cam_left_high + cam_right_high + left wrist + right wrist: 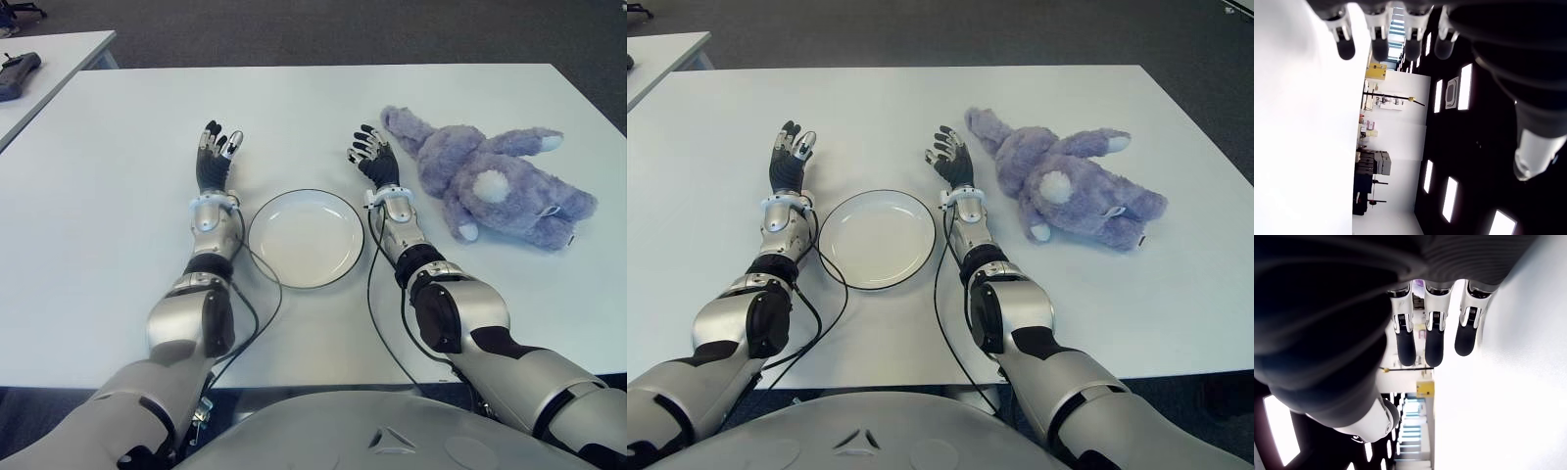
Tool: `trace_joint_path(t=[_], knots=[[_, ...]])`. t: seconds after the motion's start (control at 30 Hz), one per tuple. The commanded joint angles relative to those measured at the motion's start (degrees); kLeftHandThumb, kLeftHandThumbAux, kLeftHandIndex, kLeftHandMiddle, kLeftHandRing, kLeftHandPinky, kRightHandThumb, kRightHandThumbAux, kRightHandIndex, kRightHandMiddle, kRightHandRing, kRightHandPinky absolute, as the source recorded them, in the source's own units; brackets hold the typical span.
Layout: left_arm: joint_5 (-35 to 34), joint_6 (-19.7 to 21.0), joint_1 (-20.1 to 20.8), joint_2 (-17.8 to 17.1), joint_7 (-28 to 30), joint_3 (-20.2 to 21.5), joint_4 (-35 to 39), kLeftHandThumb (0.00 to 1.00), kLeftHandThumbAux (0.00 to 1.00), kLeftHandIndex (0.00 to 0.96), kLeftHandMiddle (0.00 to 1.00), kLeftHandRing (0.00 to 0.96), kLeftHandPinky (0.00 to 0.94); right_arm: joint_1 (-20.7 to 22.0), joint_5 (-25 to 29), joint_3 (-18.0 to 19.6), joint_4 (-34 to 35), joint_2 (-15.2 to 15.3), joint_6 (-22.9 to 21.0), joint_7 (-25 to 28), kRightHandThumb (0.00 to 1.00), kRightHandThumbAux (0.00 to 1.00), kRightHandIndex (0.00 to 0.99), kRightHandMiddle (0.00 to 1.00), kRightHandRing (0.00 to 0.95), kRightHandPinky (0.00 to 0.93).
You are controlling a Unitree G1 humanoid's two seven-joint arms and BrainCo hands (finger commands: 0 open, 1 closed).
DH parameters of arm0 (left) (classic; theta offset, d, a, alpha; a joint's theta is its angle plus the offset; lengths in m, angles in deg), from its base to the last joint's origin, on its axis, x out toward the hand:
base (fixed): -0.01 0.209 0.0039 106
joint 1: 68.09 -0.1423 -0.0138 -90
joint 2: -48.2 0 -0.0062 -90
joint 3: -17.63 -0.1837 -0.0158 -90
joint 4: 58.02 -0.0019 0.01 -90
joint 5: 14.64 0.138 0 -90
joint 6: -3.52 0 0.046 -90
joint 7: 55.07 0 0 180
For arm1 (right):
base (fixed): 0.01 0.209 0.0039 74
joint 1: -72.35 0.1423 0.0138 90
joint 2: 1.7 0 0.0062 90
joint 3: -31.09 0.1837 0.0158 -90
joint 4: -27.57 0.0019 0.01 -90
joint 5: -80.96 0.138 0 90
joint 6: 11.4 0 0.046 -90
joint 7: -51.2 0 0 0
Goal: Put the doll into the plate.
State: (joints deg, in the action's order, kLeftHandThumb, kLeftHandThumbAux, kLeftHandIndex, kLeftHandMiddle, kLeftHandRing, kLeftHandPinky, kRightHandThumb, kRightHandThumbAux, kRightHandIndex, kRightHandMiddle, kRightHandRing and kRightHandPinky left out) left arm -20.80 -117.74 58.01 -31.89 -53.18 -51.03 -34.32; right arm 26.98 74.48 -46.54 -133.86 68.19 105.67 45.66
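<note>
left hand (215, 157): left of the plate (306, 238), fingers straight, holding nothing
right hand (373, 157): between plate and doll (490, 181), fingers loose, empty

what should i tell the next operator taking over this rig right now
Left hand: open, holding nothing, showing left of the round white plate.
Right hand: open, holding nothing, between the plate and the doll.
Fluffy purple plush doll: lying on the white table, to the right of the right hand, apart from the plate.
Plate: near the table's front edge between the two forearms, nothing in it.
Done: nothing yet; the doll is not grasped.
Left: likely reach the right hand over to the doll, close the fingers on it, carry it left and set it in the plate.
</note>
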Motion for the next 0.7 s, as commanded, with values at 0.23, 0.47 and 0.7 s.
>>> trace_joint_path(t=[0.23, 0.47, 0.7], knots=[[-0.9, 0.9, -15.7, 4.5, 0.0, 0.8, -8.6, 0.0, 0.604, 0.021, 0.073, 0.049, 0.027, -11.5, 0.8, 0.4, -6.6, -3.3, -5.8, -0.4, 0.489, 0.893, 0.132, 0.2, 0.19, 0.199], [-1.2, 0.4, -15.7, 4.7, 0.2, 1.1, -8.5, 0.0, 0.608, 0.026, 0.069, 0.048, 0.027, -11.3, 0.9, 0.5, -6.6, -3.3, -5.9, -0.3, 0.527, 0.879, 0.14, 0.207, 0.191, 0.189], [-1.4, 0.4, -15.6, 4.9, 0.4, 1.3, -8.5, 0.0, 0.604, 0.024, 0.066, 0.046, 0.023, -11.3, 0.7, 0.3, -6.6, -3.2, -6.1, -0.2, 0.523, 0.871, 0.142, 0.202, 0.185, 0.178]])
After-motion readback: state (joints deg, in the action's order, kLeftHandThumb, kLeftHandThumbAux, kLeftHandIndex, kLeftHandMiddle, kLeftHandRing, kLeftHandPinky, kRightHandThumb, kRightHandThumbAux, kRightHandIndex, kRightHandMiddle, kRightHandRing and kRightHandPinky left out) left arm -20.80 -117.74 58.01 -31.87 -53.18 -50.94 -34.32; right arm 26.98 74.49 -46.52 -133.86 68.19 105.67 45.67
